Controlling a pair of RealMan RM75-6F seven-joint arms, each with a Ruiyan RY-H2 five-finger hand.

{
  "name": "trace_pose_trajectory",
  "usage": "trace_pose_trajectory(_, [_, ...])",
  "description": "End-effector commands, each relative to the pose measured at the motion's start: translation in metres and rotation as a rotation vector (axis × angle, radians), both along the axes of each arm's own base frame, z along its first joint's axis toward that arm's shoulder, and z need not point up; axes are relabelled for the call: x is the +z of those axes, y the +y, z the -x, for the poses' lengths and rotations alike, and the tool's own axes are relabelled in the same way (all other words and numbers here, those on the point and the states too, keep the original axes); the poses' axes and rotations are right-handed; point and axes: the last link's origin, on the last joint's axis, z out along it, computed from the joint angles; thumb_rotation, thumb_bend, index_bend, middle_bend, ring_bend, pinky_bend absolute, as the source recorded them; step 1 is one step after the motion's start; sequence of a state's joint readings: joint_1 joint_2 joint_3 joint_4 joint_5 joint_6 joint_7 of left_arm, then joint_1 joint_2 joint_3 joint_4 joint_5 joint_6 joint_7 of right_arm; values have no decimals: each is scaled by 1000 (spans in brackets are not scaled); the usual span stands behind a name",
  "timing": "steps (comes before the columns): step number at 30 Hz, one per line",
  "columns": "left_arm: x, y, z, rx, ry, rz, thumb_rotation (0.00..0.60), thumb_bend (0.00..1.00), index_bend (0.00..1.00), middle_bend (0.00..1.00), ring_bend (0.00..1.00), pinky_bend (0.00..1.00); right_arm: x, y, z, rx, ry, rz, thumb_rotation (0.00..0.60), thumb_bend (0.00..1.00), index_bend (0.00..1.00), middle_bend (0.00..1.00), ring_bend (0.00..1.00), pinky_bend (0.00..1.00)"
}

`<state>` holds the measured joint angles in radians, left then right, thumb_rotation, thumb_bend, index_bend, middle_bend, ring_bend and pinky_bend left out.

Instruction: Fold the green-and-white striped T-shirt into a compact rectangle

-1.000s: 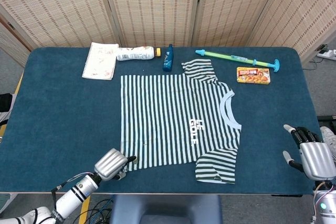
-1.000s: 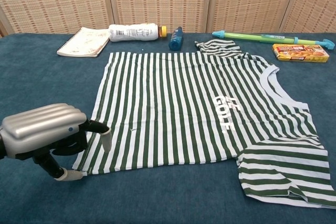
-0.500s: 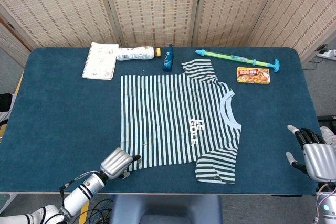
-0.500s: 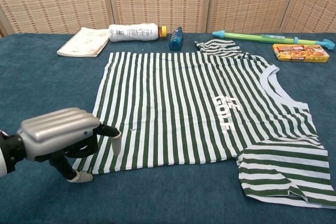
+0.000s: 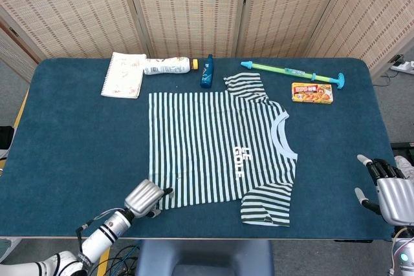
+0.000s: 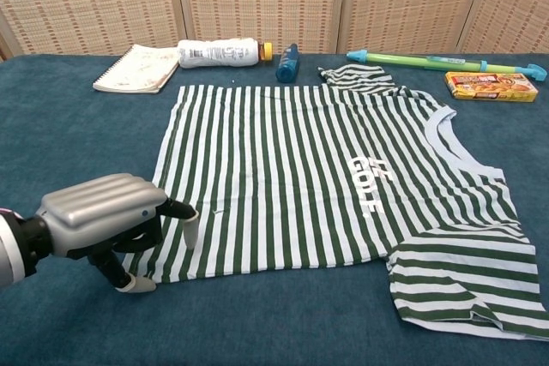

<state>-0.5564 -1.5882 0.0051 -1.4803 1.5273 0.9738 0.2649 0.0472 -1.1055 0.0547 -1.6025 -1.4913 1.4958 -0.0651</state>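
Note:
The green-and-white striped T-shirt [image 5: 217,150] lies flat and spread out mid-table, collar to the right and hem to the left. One sleeve [image 6: 467,285] points toward the near edge. My left hand [image 5: 143,197] is at the shirt's near hem corner. In the chest view this left hand [image 6: 103,220] hovers with fingertips [image 6: 189,219] over the striped cloth and its thumb down on the table beside the corner; the cloth lies flat and is not lifted. My right hand [image 5: 391,195] is raised over the table's right near corner, fingers spread, holding nothing, well away from the shirt.
Along the far edge lie a spiral notebook [image 5: 123,74], a white bottle [image 5: 167,65] on its side, a small blue bottle [image 5: 207,72], a green-blue water squirter [image 5: 291,72] and an orange snack box [image 5: 312,92]. Blue tablecloth [image 5: 71,140] surrounds the shirt.
My left hand has slid rightward along the near edge until its fingers overlap the shirt's hem corner. My right hand has drifted slightly toward the near right corner.

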Motion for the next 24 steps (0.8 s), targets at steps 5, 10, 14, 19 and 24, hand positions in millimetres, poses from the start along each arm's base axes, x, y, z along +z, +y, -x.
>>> trace_pose_trajectory(5, [0, 6, 3, 9, 14, -28, 600, 220, 440, 975, 906, 1000, 1, 0, 0, 0, -1, 5, 600, 301, 143, 262, 225, 267])
trace_pose_trajectory(10, [-1, 7, 4, 17, 17, -28, 600, 220, 446, 975, 906, 1000, 1, 1, 1, -2, -3, 6, 600, 301, 144, 262, 226, 267])
trace_pose_trajectory(14, [0, 7, 5, 17, 19, -18, 600, 220, 451, 975, 906, 1000, 0, 1, 1, -1, -4, 5, 600, 301, 143, 262, 229, 267])
trace_pose_trajectory(19, [0, 8, 4, 14, 23, -8, 600, 254, 452, 975, 905, 1000, 0, 1, 1, -2, -6, 6, 600, 301, 143, 262, 231, 267])
trace_pose_trajectory(24, [0, 6, 3, 8, 24, 0, 600, 322, 455, 975, 906, 1000, 0, 2, 2, -4, -7, 5, 600, 301, 143, 262, 233, 267])
